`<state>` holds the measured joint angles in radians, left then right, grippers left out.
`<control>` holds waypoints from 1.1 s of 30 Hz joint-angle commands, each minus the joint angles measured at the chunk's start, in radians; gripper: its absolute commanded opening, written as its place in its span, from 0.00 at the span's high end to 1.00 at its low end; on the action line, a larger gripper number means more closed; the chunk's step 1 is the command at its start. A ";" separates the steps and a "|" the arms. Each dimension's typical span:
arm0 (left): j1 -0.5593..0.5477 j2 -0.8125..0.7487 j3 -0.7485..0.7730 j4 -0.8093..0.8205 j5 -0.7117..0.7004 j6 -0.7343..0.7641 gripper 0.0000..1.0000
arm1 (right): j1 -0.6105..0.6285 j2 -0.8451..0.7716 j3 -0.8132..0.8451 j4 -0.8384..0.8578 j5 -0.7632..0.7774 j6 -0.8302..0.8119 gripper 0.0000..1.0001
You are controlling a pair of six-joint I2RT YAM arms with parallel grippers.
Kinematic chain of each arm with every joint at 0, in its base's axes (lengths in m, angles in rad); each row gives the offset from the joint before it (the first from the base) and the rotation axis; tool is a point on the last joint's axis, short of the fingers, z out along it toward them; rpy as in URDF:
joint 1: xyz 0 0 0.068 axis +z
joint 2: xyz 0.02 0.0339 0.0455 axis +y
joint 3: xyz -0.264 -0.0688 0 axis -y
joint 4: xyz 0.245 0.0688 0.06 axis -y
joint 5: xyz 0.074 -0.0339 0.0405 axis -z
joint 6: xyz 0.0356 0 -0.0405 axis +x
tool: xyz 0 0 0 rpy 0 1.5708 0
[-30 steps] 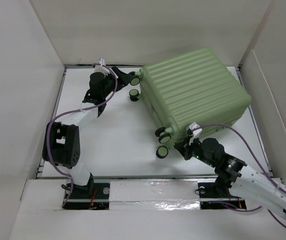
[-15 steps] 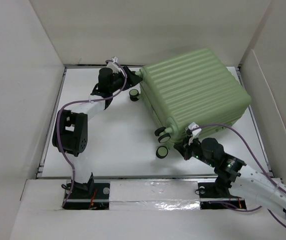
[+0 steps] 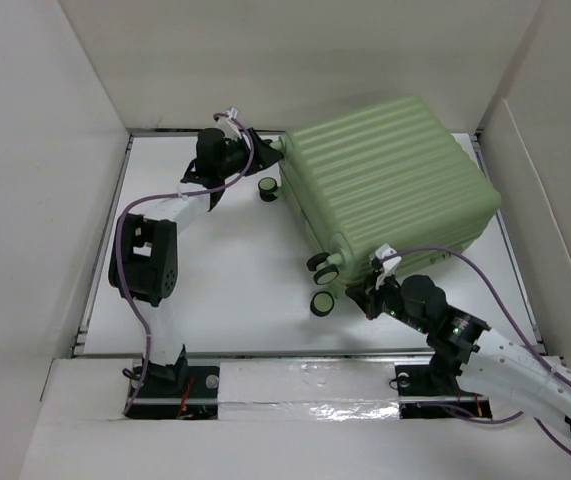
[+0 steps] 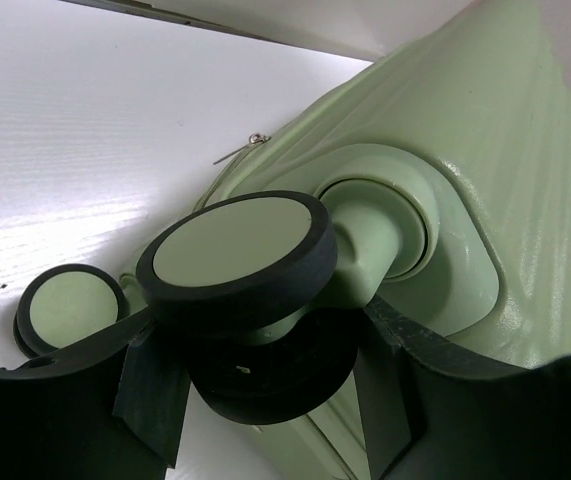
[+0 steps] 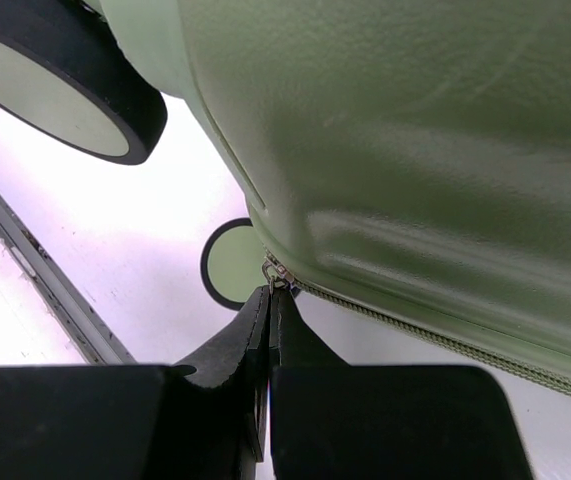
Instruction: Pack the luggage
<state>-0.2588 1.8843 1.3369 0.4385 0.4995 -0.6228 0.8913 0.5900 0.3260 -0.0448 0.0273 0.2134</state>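
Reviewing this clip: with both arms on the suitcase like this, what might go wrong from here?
1. The right gripper pinches the zipper pull only with its very tips. A tug along the zipper may make it slip off.
2. The left gripper straddles a caster wheel of the luggage. Such wheels likely swivel, so the case could turn rather than hold firm against the pull.

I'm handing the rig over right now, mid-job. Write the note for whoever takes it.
Left hand: fingers straddle a far-corner wheel of the luggage; can't tell if it grips.
Right hand: shut on the zipper pull at the near corner.
The luggage lies closed on the table, wheels facing left.
Done: shell closed.
Left: probably running the zipper round; how far it is zipped isn't visible.
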 commanded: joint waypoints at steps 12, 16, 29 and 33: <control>0.023 -0.344 -0.542 0.419 -0.154 -0.045 1.00 | -0.034 0.013 0.071 0.217 -0.070 -0.060 1.00; 0.023 -0.496 -0.706 0.436 -0.231 -0.022 1.00 | -0.199 0.047 0.117 0.215 -0.180 -0.106 1.00; -0.312 -0.847 -1.050 0.417 -0.260 -0.153 1.00 | -0.493 0.223 0.144 0.469 -0.443 -0.022 1.00; -0.321 -0.808 -1.020 0.456 -0.202 -0.173 1.00 | -0.220 0.095 -0.181 0.653 -0.134 0.130 1.00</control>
<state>-0.5789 1.0622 0.2947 0.8291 0.2459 -0.7681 0.4870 0.7822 0.2584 0.2909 -0.2123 0.2012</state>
